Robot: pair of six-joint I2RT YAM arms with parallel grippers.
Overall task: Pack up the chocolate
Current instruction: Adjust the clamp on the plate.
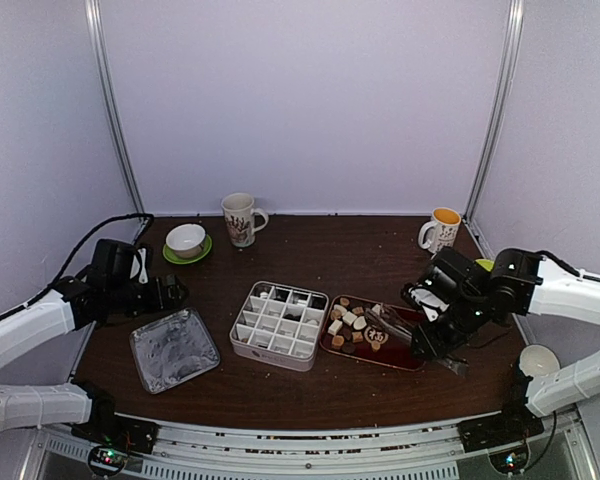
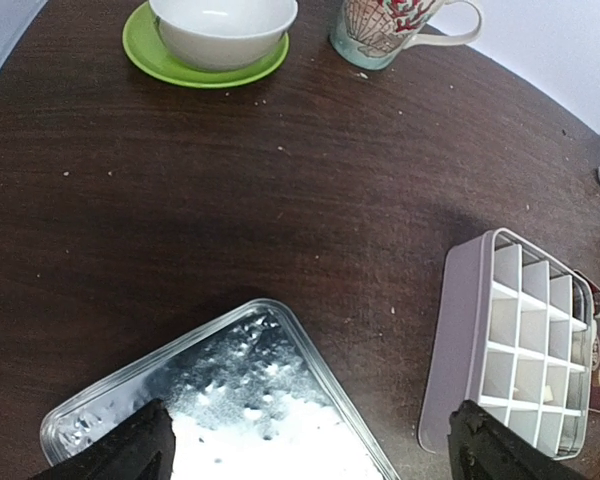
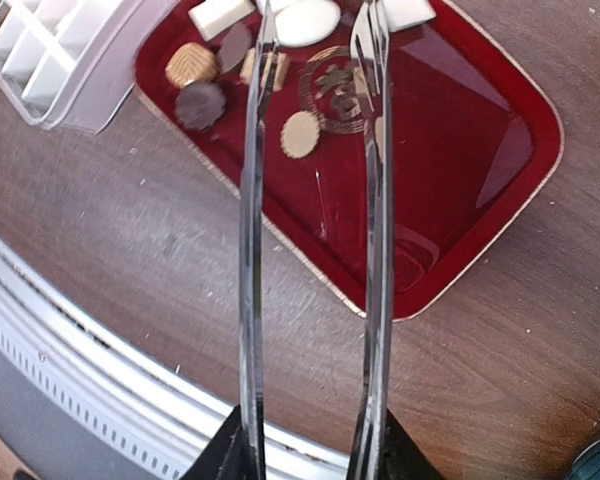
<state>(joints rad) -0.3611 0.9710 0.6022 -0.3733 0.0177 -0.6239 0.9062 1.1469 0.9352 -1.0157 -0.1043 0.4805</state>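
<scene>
The chocolate [image 1: 348, 325] lies as several small white, tan and dark pieces at the left end of a red tray [image 1: 405, 350]. In the right wrist view a tan round [image 3: 301, 134] and a dark piece [image 3: 200, 103] lie on the red tray [image 3: 460, 150]. My right gripper [image 1: 432, 335] [image 3: 310, 458] is shut on long metal tongs [image 3: 248, 250]. Their arms stand apart over the pieces, with nothing clearly pinched between the tips. A white divided box [image 1: 280, 320] [image 2: 525, 350] sits left of the tray. My left gripper [image 1: 170, 293] [image 2: 312, 448] hangs open over a silver lid [image 1: 173, 348] [image 2: 250, 400].
At the back left, a white bowl on a green saucer [image 1: 187, 243] [image 2: 195, 65] stands beside a patterned mug [image 1: 241, 219] [image 2: 380, 25]. A mug with an orange inside [image 1: 441, 230] is at the back right. A white cup [image 1: 538, 360] sits by the right arm's base.
</scene>
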